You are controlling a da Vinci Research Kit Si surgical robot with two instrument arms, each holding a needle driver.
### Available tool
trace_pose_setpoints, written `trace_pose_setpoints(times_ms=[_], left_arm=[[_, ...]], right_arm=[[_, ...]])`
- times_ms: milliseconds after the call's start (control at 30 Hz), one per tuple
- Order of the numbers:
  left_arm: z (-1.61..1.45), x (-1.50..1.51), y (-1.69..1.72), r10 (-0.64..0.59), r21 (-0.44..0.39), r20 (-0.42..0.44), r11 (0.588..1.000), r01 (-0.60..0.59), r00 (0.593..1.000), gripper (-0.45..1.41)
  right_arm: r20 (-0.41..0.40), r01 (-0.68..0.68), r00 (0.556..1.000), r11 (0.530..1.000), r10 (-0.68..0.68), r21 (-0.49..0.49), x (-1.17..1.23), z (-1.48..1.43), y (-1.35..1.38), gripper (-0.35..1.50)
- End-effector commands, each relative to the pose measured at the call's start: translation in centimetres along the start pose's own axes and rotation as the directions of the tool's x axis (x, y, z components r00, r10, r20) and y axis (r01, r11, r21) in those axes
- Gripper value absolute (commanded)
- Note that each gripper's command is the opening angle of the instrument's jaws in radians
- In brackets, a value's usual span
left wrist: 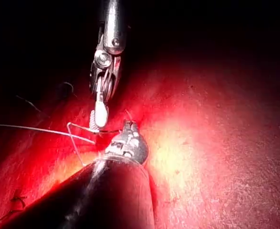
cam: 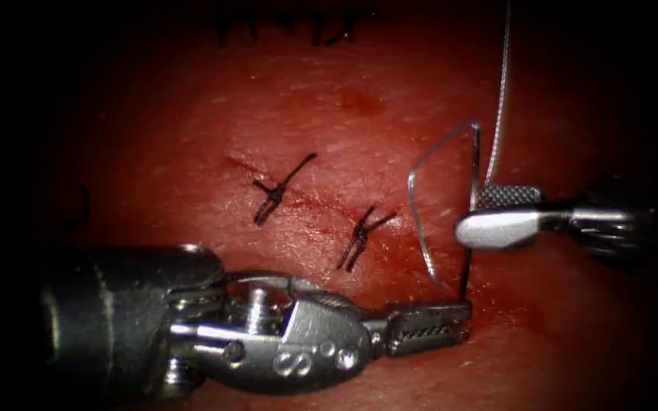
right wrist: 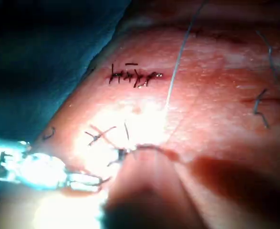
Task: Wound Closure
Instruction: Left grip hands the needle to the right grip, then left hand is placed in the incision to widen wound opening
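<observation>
The cut [cam: 310, 202] runs slantwise across the tissue [cam: 344, 114] and carries two dark knotted stitches [cam: 274, 195] [cam: 363, 237]. At its lower right end my left tool [cam: 429, 326] [left wrist: 126, 130] [right wrist: 85, 180] lies low, jaws shut on the lower end of the needle [cam: 467, 262]. The needle stands nearly upright, seen edge-on, and whether its end touches the tissue is hidden. My right tool [cam: 490, 211] [left wrist: 98, 117] has its jaws open on either side of the needle's middle. Pale thread [cam: 414, 183] bends sharply off the needle's top and loops down to the tissue.
A second pale strand [cam: 502, 84] [right wrist: 177, 64] [left wrist: 30, 128] runs from the right tool's jaws off the picture's top. An older row of dark stitches [cam: 291, 27] [right wrist: 132, 76] lies at the far edge of the tissue. Red fluid [cam: 489, 293] wets the tissue by the needle.
</observation>
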Motion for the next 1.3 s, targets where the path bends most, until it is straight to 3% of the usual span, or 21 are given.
trace_pose_setpoints(times_ms=[33, 100, 567, 633, 667, 900, 933, 1000, 1067, 1133, 1167, 1233, 1267, 1300], left_arm=[[0.07, -0.01, 0.02, -0.001, -0.002, -0.003, 1.000, 0.001, 1.000, -0.45], [0.07, 0.00, 0.01, -0.002, -0.002, -0.004, 1.000, 0.002, 1.000, -0.45], [0.08, 0.04, 0.03, -0.003, -0.010, -0.013, 1.000, 0.003, 1.000, -0.45], [0.08, 0.04, 0.03, -0.003, -0.010, -0.013, 1.000, 0.003, 1.000, -0.45], [0.08, 0.04, 0.03, -0.003, -0.010, -0.013, 1.000, 0.003, 1.000, -0.45], [0.10, 0.05, 0.02, -0.005, -0.012, -0.015, 1.000, 0.005, 1.000, -0.45], [0.10, 0.05, 0.00, -0.017, -0.012, -0.014, 1.000, 0.017, 1.000, 0.22], [0.10, 0.06, -0.03, -0.132, -0.018, -0.010, 0.991, 0.132, 0.991, 1.01], [0.10, 0.06, -0.04, -0.174, -0.017, -0.006, 0.985, 0.174, 0.985, 1.13], [0.08, 0.06, -0.05, -0.238, -0.020, -0.003, 0.971, 0.238, 0.971, 1.13], [0.06, 0.06, -0.05, -0.317, -0.024, 0.001, 0.948, 0.317, 0.948, 0.96], [0.02, 0.04, -0.06, -0.446, -0.043, 0.013, 0.894, 0.446, 0.895, 0.84], [0.00, 0.03, -0.06, -0.486, -0.074, 0.018, 0.871, 0.486, 0.874, 0.74], [-0.02, 0.00, -0.06, -0.531, -0.126, 0.036, 0.838, 0.531, 0.846, 0.44]], right_arm=[[-0.001, 0.000, 1.000, 1.000, 0.000, 0.001, -0.03, 0.09, 0.02, 0.79], [-0.002, -0.009, 1.000, 1.000, 0.009, 0.001, -0.04, 0.11, 0.04, 0.68], [-0.029, -0.025, 0.999, 1.000, 0.025, 0.000, -0.04, 0.23, 0.07, 0.51], [-0.038, -0.033, 0.999, 0.999, 0.032, -0.007, -0.04, 0.23, 0.07, 0.04], [-0.048, -0.045, 0.998, 0.999, 0.044, -0.020, -0.04, 0.22, 0.08, -0.35], [-0.056, -0.056, 0.997, 0.995, 0.052, -0.078, -0.04, 0.11, 0.17, -0.35], [-0.059, -0.057, 0.997, 0.995, 0.052, -0.082, -0.04, 0.09, 0.18, -0.35], [-0.072, -0.061, 0.996, 0.994, 0.054, -0.087, 0.00, 0.05, 0.23, -0.35], [-0.088, -0.040, 0.996, 0.995, 0.032, -0.088, 0.02, 0.05, 0.25, -0.35], [-0.094, -0.006, 0.996, 0.996, -0.003, -0.093, 0.03, 0.05, 0.26, -0.35], [-0.111, 0.009, 0.994, 0.995, -0.020, -0.095, 0.04, 0.05, 0.27, -0.35], [-0.122, 0.024, 0.992, 0.995, -0.036, -0.095, 0.05, 0.04, 0.27, -0.35], [-0.129, 0.034, 0.991, 0.995, -0.046, -0.093, 0.06, 0.04, 0.27, -0.35], [-0.138, 0.054, 0.988, 0.994, -0.067, -0.093, 0.08, 0.04, 0.27, -0.35]])
